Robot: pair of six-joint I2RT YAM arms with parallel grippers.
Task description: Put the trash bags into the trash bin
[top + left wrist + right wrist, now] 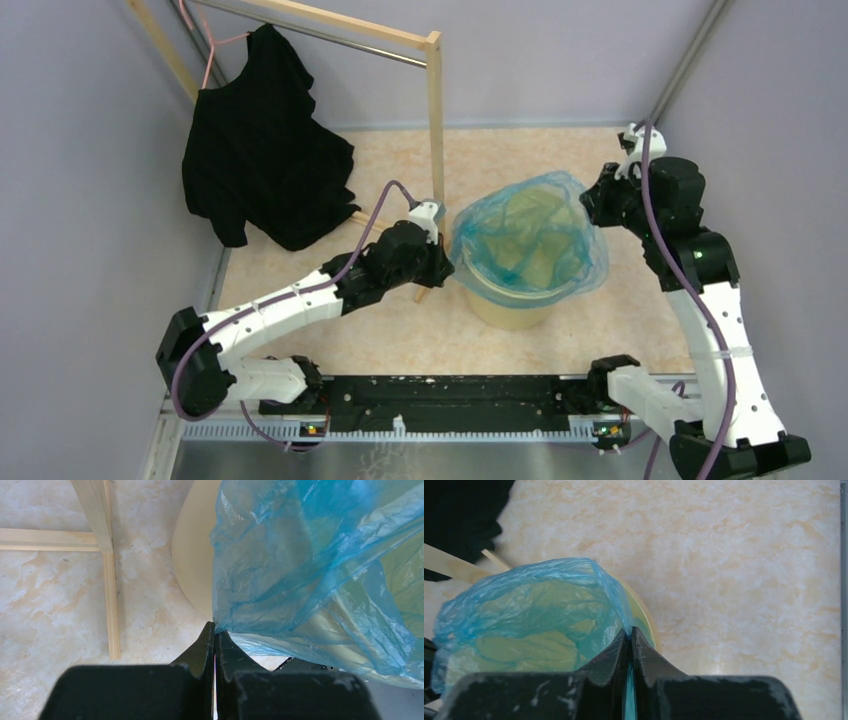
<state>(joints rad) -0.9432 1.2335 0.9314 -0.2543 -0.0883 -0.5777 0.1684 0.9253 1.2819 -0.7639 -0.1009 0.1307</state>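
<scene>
Trash bag (525, 235) spans bin (508, 308) mouth between the arms | left gripper (214, 630) pinches its left hem; right gripper (629, 636) clamps the right hem

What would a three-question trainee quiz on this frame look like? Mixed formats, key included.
1. True or false: the trash bin lies tipped on its side.
2. What hangs on the wooden rack? A) black garment B) white towel C) nothing
3. Fill in: the blue trash bag is spread over the bin's ____.

Key: 1 false, it stands upright; 2 A; 3 rim.
</scene>
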